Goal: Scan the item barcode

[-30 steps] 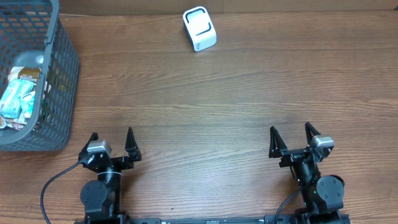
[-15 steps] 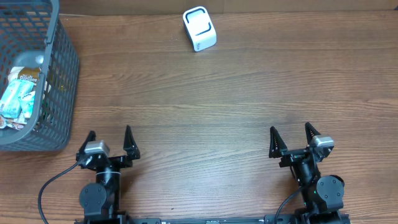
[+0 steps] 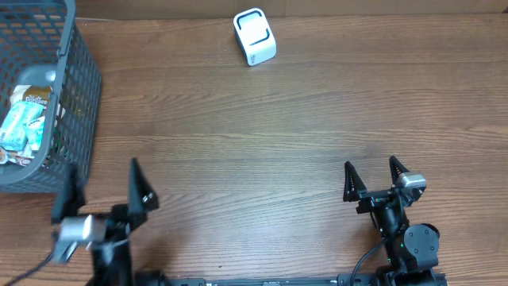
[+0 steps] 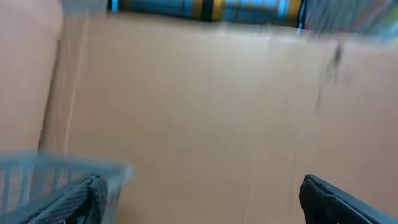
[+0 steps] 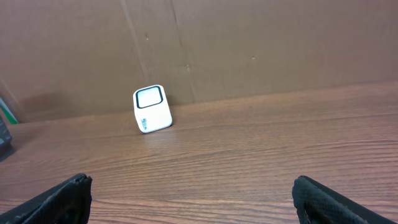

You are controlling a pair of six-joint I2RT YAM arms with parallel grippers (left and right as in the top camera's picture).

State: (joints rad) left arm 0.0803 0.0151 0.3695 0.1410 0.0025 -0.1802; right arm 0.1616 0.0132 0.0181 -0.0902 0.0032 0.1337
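Your left gripper (image 3: pixel 103 193) is moving high above the near edge of the table (image 3: pixel 278 127), just beside the near corner of the grey mesh basket (image 3: pixel 83 87), jaws spread wide and nothing between them. The item you want, by my read, is the pale snack packet (image 3: pixel 22 127) lying inside that basket against its left side, with other packaging around it. The left wrist view is smeared, showing only a bit of basket rim and cardboard, so trust the overhead view for lining up. Come over the rim from above rather than through the corner, because the mesh wall looks ready to catch a fingertip. Turn the jaws across the packet's narrow side and pinch near one end. I can't see a barcode from here, so leave as much printed face bare as you can. The white scanner (image 3: pixel 255 36) stands at the far edge, well apart from the basket, window up and tilted toward you. The right gripper (image 3: pixel 370 168) rests wide and empty on its own side, clear of your path.
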